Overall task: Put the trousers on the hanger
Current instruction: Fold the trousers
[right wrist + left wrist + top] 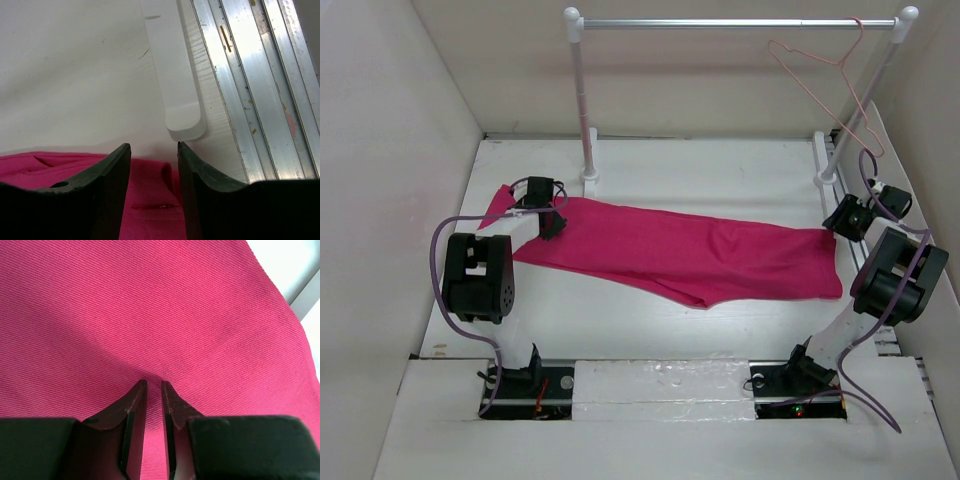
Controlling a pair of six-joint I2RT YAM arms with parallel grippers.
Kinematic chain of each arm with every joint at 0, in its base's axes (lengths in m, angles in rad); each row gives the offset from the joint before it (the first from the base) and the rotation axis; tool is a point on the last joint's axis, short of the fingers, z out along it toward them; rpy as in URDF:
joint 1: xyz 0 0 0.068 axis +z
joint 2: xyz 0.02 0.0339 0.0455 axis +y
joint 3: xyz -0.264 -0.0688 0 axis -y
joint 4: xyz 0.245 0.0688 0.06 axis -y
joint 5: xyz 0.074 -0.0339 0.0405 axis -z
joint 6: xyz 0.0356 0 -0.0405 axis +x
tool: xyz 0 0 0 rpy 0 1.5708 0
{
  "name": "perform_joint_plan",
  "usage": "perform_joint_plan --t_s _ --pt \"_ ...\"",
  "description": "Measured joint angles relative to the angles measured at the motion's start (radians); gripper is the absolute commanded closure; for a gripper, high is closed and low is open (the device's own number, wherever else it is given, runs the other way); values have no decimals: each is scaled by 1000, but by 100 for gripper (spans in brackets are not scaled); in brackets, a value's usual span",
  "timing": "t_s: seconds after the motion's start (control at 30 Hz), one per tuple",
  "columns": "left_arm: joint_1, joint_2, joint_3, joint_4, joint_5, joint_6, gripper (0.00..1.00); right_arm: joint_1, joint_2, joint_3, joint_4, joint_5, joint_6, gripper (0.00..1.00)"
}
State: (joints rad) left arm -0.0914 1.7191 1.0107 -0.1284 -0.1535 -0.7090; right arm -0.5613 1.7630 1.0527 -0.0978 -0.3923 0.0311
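Observation:
The magenta trousers [680,250] lie spread flat across the middle of the table. The pale pink hanger [820,75] hangs by its hook from the right end of the rail. My left gripper [552,225] is down on the cloth's left end. In the left wrist view its jaws [154,383] stand nearly together, with a narrow strip of the trousers [150,315] between them. My right gripper [840,222] is at the cloth's right end. Its jaws [154,145] are open, straddling a raised fold at the trousers' edge [150,190].
A silver rail [740,22] on two white posts spans the back. The right post's white foot [175,75] lies just beyond my right fingertips, beside an aluminium track [260,90]. White walls enclose the table on the left, right and back.

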Motion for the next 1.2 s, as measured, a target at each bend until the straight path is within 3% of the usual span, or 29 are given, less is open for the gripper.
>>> perform_joint_plan --t_s 0.13,0.3,0.37,0.43,0.47,0.7,0.87,1.2 --pt "0 0 0 0 -3 -5 86 0 0 -5 1 0 1 57" --pt "0 0 0 0 -7 -10 87 0 -1 -29 1 10 3 57" --pt "0 0 0 0 -8 -11 87 0 -1 -36 2 13 3 80" --pt "0 1 6 -6 -10 -14 87 0 -1 -40 2 18 5 97" --pt "0 1 8 -6 -13 -14 87 0 -1 -42 3 19 7 100" --pt "16 25 26 -31 -57 -23 88 -2 -87 -72 -2 62 39 100" --pt "99 27 -2 -9 -33 -48 88 -14 -187 -68 -25 128 44 100" --pt "138 14 -26 21 -39 -65 88 -25 -128 -39 -98 229 45 100"
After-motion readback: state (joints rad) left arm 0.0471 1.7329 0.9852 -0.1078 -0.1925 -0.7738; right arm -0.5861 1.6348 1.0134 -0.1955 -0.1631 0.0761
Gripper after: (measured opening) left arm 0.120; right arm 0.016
